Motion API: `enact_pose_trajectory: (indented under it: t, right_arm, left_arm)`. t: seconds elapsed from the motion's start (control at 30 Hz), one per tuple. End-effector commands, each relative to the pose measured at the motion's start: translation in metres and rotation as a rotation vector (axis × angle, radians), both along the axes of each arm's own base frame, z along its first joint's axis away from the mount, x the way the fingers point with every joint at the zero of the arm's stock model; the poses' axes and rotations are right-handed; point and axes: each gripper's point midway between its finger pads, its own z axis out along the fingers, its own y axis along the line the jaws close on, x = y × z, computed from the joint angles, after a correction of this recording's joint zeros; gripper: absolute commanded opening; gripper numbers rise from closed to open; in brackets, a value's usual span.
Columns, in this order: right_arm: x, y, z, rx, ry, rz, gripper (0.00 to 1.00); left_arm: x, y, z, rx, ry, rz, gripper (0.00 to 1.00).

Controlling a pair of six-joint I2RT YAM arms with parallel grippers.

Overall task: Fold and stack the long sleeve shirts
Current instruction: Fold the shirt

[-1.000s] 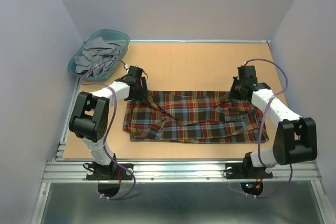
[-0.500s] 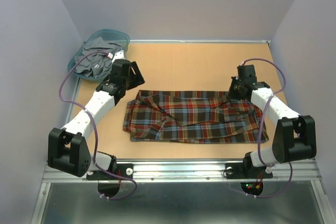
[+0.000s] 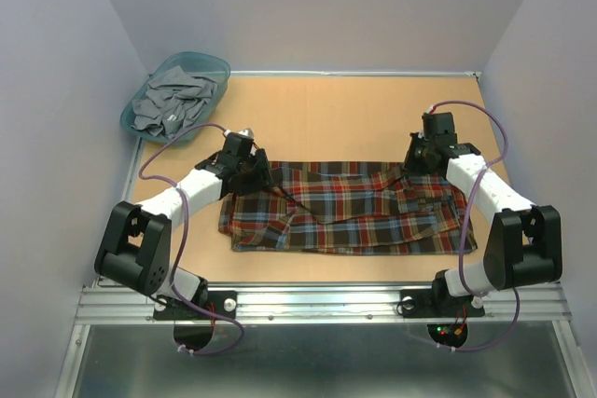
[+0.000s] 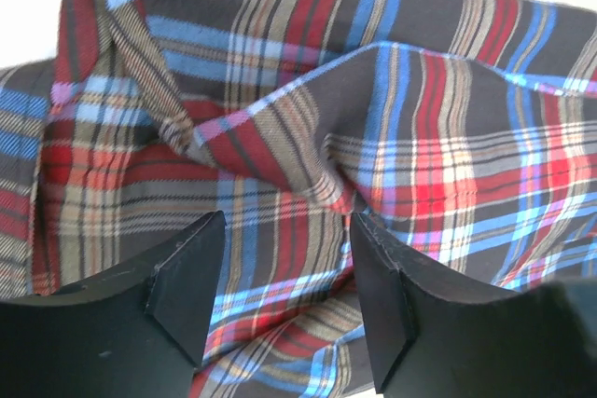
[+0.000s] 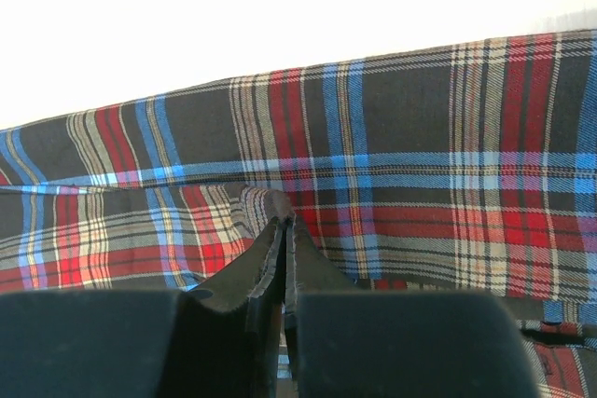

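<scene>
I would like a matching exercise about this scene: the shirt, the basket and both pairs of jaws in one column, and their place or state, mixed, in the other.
Column one:
1. plaid shirt
2. teal basket
3. left jaws
4. right jaws

Column two:
A. shut, pinching plaid cloth
B. in the far left corner
C. open over plaid cloth
D. lying across the middle

Pairs: 1-D, 2-B, 3-C, 4-A

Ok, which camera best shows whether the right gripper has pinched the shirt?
Right wrist view: the right gripper is shut on a fold of the plaid shirt. The top view shows it small, at the shirt's far right corner; the left wrist view misses it.
</scene>
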Motion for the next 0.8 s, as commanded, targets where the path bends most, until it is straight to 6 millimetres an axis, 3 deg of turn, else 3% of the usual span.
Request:
enact_pose_trajectory:
  t: [0.0, 0.23, 0.33, 0.37, 0.4, 0.43, 0.5, 0.77]
  right_arm:
    - [0.016, 0.004, 0.027, 0.026, -0.077, -0.004, 0.06]
    - [0.01, 0.004, 0.022, 0.028, -0.066, -0.008, 0.06]
    - [0.009, 0.003, 0.022, 0.025, -0.064, -0.006, 0.06]
    - [0.01, 0.002, 0.022, 0.015, -0.067, -0.009, 0.06]
    - [0.01, -0.001, 0.022, 0.001, -0.07, -0.009, 0.06]
    - [0.01, -0.003, 0.023, -0.01, -0.073, -0.013, 0.06]
    - [0.013, -0.008, 0.028, -0.037, -0.09, -0.024, 0.06]
    - [0.025, 0.005, 0.075, 0.018, -0.191, 0.024, 0.06]
  left_arm:
    - [0.007, -0.008, -0.003, -0.034, -0.012, 0.003, 0.65]
    - [0.011, -0.016, -0.017, -0.063, 0.028, 0.025, 0.59]
    - [0.009, -0.013, -0.023, -0.045, 0.043, 0.028, 0.52]
    - [0.007, -0.01, -0.025, -0.032, 0.051, 0.035, 0.48]
    - [0.006, -0.008, -0.026, -0.019, 0.049, 0.031, 0.31]
    - [0.006, -0.006, -0.026, -0.01, 0.049, 0.03, 0.24]
    - [0.004, -0.001, -0.024, 0.016, 0.042, 0.02, 0.13]
    - [0.001, 0.003, -0.023, 0.039, 0.021, -0.053, 0.08]
